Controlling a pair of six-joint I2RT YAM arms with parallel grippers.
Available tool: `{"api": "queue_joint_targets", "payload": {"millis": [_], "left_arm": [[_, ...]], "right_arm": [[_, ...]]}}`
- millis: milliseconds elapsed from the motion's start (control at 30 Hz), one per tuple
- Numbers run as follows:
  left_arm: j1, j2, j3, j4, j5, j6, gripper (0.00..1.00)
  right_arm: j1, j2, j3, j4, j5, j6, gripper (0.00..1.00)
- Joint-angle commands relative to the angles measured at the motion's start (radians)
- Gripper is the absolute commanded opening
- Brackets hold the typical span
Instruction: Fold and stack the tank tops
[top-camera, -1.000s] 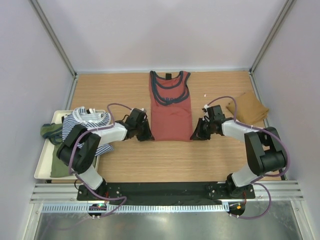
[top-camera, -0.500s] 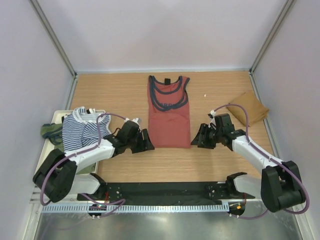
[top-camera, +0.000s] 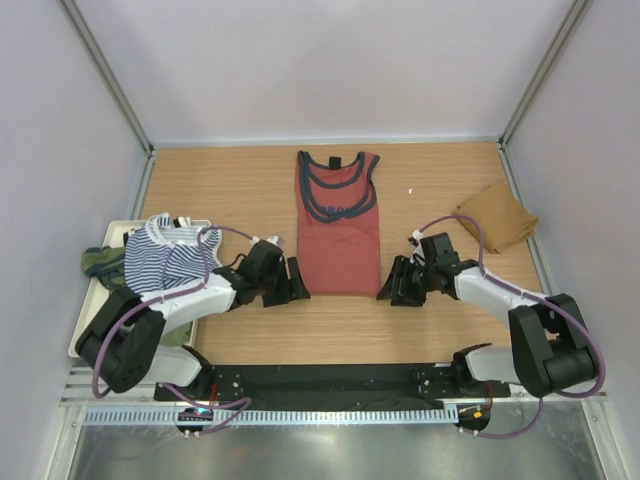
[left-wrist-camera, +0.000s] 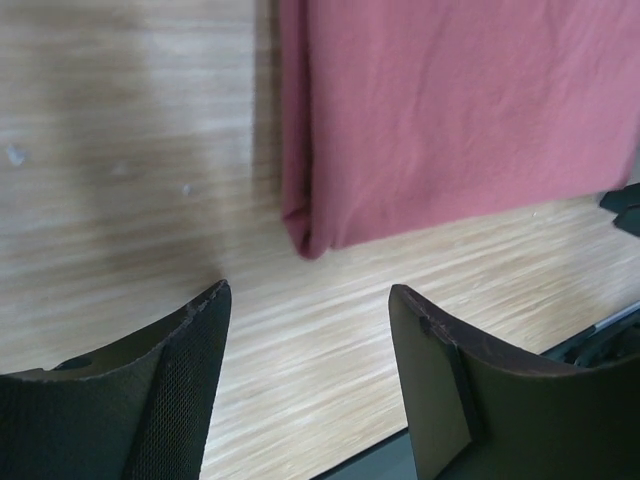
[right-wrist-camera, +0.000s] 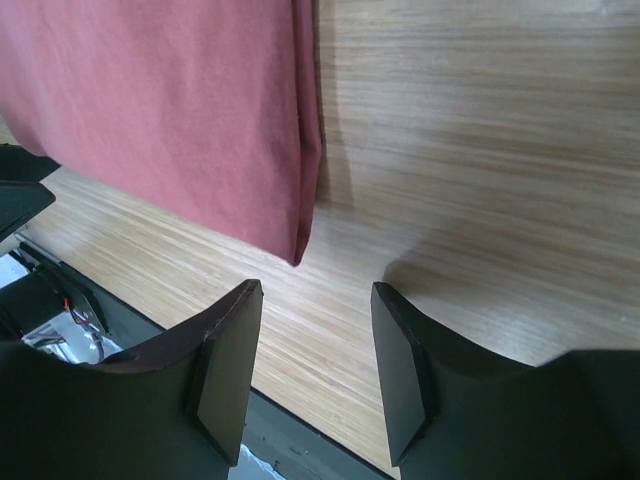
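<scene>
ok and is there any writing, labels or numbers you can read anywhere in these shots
No text can be read in any view.
Small dark neck tag on the rust-red tank top: too small to read.
No text shows on the striped top, the tan top or the table.

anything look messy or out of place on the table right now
Mostly tidy. The olive green top spills over the left rim of the tray, with the striped top bunched beside it. The folded tan top lies at an angle. The red top lies flat and straight.
</scene>
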Motion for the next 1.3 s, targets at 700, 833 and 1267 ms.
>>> {"api": "queue_joint_targets", "payload": {"millis": [700,833,1267], "left_arm": [[-0.112,-0.084,-0.030,0.010,0.010,-0.053,0.00],[-0.190,-0.224,-0.050,-0.059,-0.013,-0.107,0.00],[-0.197,-0.370,-0.131,-0.133,-0.016,-0.144,0.00]], "right_arm": [[0.120,-0.156,-0.025,-0.045,-0.017,0.045,0.01],[0.170,-0.353,-0.063,-0.126,0.006,0.111,0.01],[0.179,-0.498,-0.060,-0.246,0.038,0.101,0.47]]}}
